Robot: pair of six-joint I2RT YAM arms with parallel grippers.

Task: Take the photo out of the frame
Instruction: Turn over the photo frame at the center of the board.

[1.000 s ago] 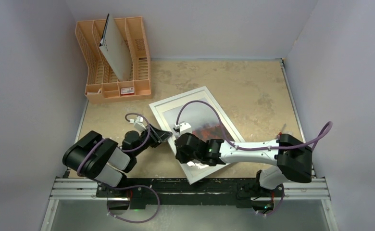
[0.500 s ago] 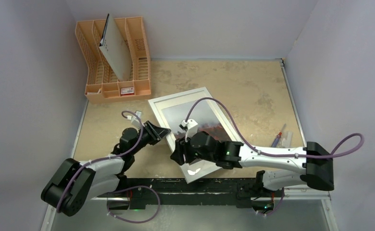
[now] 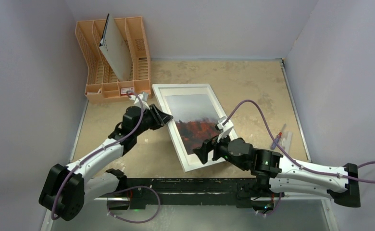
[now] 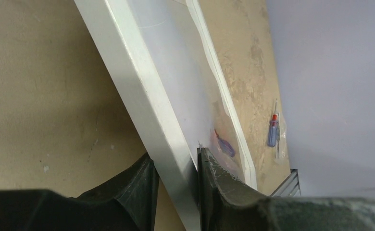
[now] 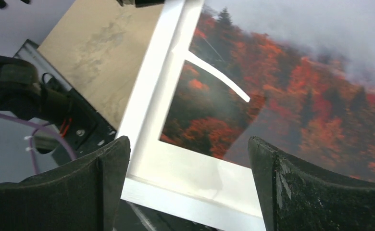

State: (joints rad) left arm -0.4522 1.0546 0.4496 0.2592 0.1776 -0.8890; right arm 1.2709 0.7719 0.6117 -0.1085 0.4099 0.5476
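Frame: The frame [image 3: 189,126] is being held tilted over the middle of the table [image 3: 253,86] with its picture side facing up. It is a bit crooked. Its far end is pointing toward the orange rack [image 3: 140,48], and its near corner is reaching close to the table's front edge.

Photo: The photo [image 3: 195,120] is sitting inside the white frame. Its foggy grey end is lying at the far side and its red-orange trees are lying at the near side. In the right wrist view a bright white streak is showing across the trees.

Left tool: The left tool [image 3: 162,118] is squeezing the frame's long left edge, up near the far end. In the left wrist view its two dark fingers [image 4: 142,178] are pressing on both sides of the white edge, with the jaws only a little way apart.

Right tool: The right tool [image 3: 208,150] is hanging over the frame's near end, by the lower right corner. Its jaws are standing wide apart and are holding nothing.

Rack: The rack is standing at the far left corner of the table. A grey-white board [image 3: 114,50] with small holes is leaning inside it.

Screwdriver: A small screwdriver [image 3: 278,136] with a red and blue handle is lying near the right edge of the table, well apart from the frame.
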